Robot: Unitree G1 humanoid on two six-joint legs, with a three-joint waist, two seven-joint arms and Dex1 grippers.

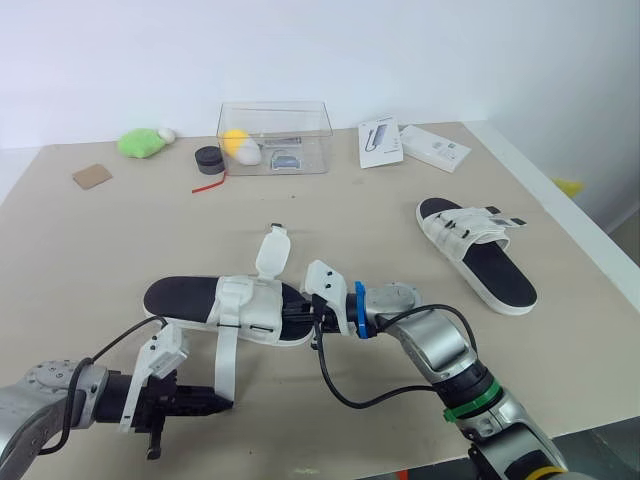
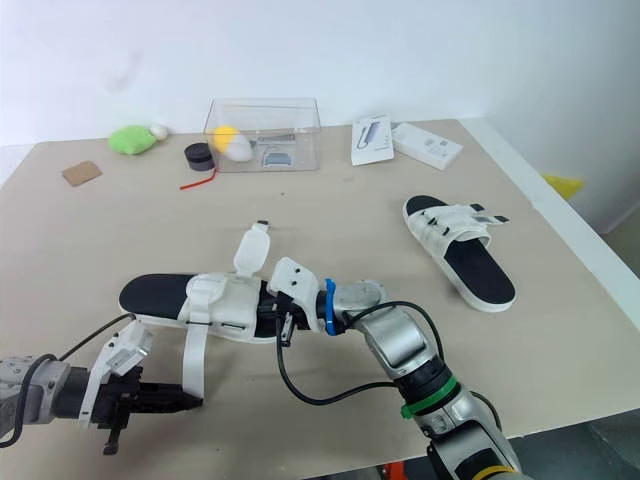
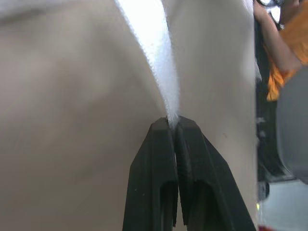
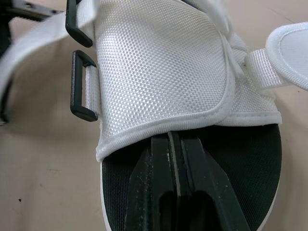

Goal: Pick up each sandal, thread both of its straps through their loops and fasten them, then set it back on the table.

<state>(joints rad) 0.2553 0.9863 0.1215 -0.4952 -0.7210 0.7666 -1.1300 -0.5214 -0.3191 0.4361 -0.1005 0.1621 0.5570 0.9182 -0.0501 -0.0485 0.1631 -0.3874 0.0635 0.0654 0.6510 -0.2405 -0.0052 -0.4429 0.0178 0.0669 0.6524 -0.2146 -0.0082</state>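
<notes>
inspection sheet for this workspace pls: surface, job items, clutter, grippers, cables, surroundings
surface: beige tabletop, no spills seen
job's things: near black-soled sandal with white straps lies flat, one strap flap turned up, one long white strap trailing off its side; second matching sandal lies apart at the right
clutter: clear plastic box, green plush toy, black round puck, brown cardboard square, two white cartons
grippers: left gripper jaws shut on the long strap's end; right gripper jaws shut, tips under the near sandal's upper
cables: black cable loops off the right arm
surroundings: white wall
</notes>
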